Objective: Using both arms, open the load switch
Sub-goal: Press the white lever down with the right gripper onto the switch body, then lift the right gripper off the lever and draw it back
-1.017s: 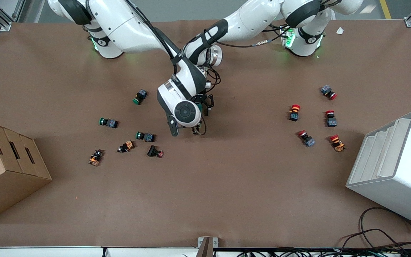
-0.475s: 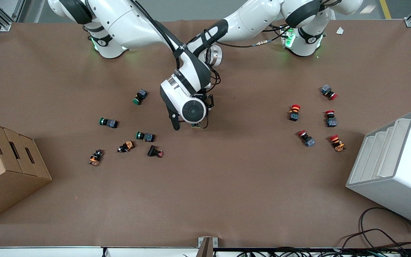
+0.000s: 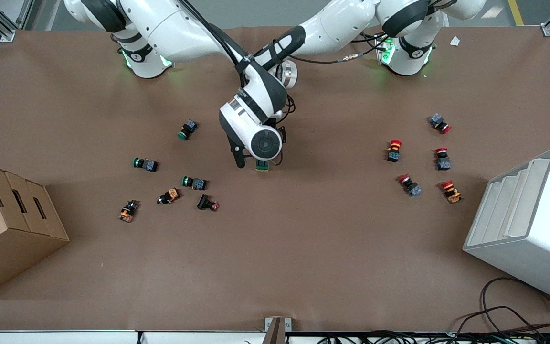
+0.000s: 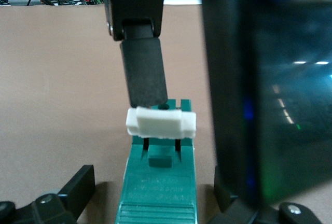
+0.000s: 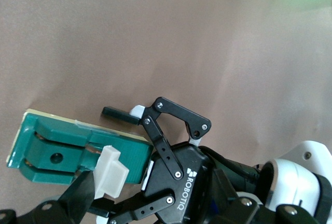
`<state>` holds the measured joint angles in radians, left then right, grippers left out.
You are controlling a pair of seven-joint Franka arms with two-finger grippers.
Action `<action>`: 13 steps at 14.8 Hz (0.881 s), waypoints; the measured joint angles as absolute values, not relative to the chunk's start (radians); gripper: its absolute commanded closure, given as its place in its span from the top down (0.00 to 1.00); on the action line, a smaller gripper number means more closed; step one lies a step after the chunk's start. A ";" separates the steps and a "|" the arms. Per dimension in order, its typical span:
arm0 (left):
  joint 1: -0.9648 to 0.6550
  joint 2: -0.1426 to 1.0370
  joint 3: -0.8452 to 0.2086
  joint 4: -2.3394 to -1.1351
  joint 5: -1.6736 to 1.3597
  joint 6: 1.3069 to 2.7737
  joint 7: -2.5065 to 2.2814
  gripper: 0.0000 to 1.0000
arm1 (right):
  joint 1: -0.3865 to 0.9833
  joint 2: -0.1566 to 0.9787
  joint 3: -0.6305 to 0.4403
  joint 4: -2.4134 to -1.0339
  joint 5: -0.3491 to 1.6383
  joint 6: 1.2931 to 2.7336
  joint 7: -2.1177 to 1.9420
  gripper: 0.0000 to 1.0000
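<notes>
The dark green load switch (image 4: pixel 158 182) lies at the table's middle, its forked end (image 3: pixel 262 165) showing from under the right arm's wrist. Its white tab (image 4: pixel 161 122) crosses the body near that end. My left gripper (image 4: pixel 150 177) is open, with a finger on each side of the switch's other end and table showing in both gaps. My right gripper (image 3: pixel 266 160) comes down from above and is open. One of its fingers (image 4: pixel 145 73) hangs above the tab on the forked-end side. Its other finger stands apart, close to the left wrist camera.
Green and orange push buttons (image 3: pixel 194 182) lie toward the right arm's end, beside a cardboard box (image 3: pixel 7 224). Red push buttons (image 3: pixel 394 149) lie toward the left arm's end, near a white bin (image 3: pixel 528 224). Cables (image 3: pixel 518 315) trail at the table's front edge.
The right arm's wrist has moved away from the front camera and a little toward the left arm's end. The switch's green end now shows below it. The left arm has stayed put.
</notes>
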<state>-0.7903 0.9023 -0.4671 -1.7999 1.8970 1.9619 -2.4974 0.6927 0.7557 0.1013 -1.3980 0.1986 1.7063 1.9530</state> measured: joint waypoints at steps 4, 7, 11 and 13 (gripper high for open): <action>-0.793 0.903 -0.465 -1.800 1.898 1.960 -2.498 1.00 | 0.702 0.756 0.101 -1.399 0.197 1.700 1.953 1.00; -0.796 0.903 -0.463 -1.800 1.899 1.959 -2.499 1.00 | 0.704 0.759 0.101 -1.404 0.197 1.705 1.953 1.00; -0.801 0.904 -0.460 -1.800 1.902 1.953 -2.502 1.00 | 0.710 0.764 0.100 -1.413 0.194 1.715 1.952 1.00; -0.803 0.904 -0.459 -1.800 1.902 1.952 -2.502 1.00 | 0.710 0.764 0.099 -1.415 0.194 1.716 1.952 1.00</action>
<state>-0.8026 0.9043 -0.4593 -1.7999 1.9021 1.9517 -2.5021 0.7098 0.7643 0.0994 -1.4152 0.1944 1.7162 1.9521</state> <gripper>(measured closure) 0.000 0.000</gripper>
